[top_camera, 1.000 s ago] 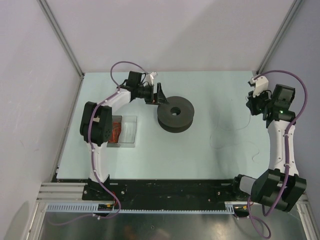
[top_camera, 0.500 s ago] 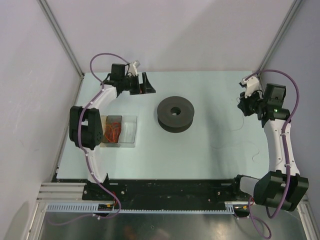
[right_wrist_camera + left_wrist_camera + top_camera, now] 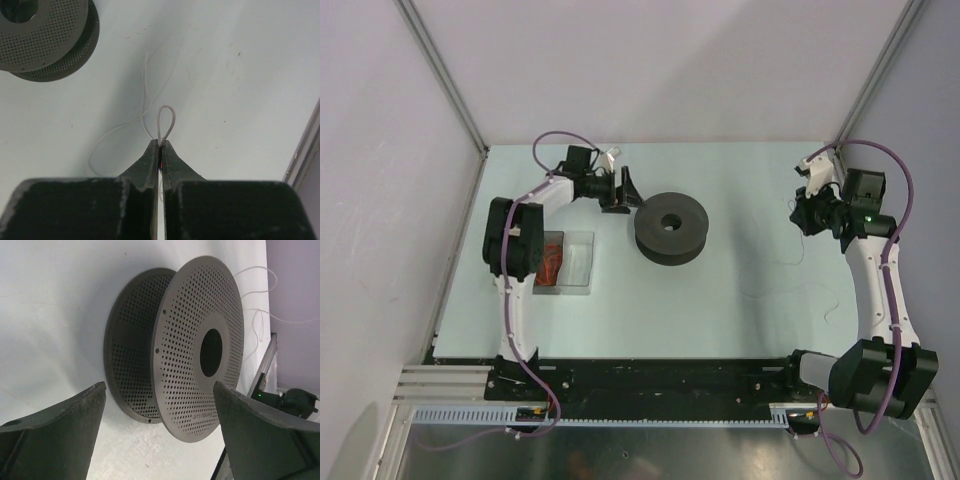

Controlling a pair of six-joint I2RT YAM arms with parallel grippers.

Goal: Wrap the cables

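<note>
A black perforated spool (image 3: 670, 228) lies flat in the middle of the table. My left gripper (image 3: 626, 190) stands open just left of it, not touching. In the left wrist view the spool (image 3: 200, 340) fills the space ahead of the wide-apart left gripper (image 3: 159, 389). My right gripper (image 3: 802, 214) hangs over the far right of the table. It is shut on the thin white cable, and a small loop of cable (image 3: 166, 119) sticks out past the right gripper (image 3: 161, 143). More loose cable (image 3: 825, 303) trails over the table towards the spool (image 3: 45, 35).
A clear plastic box (image 3: 582, 262) holding orange-red bits sits by the left arm's base. Grey walls with metal corner posts (image 3: 445, 80) close in the table. A black rail (image 3: 660, 375) runs along the near edge.
My left gripper drew back a little to the left, then came back beside the spool, jaws wide. My right gripper shifted leftward with the cable still pinched.
</note>
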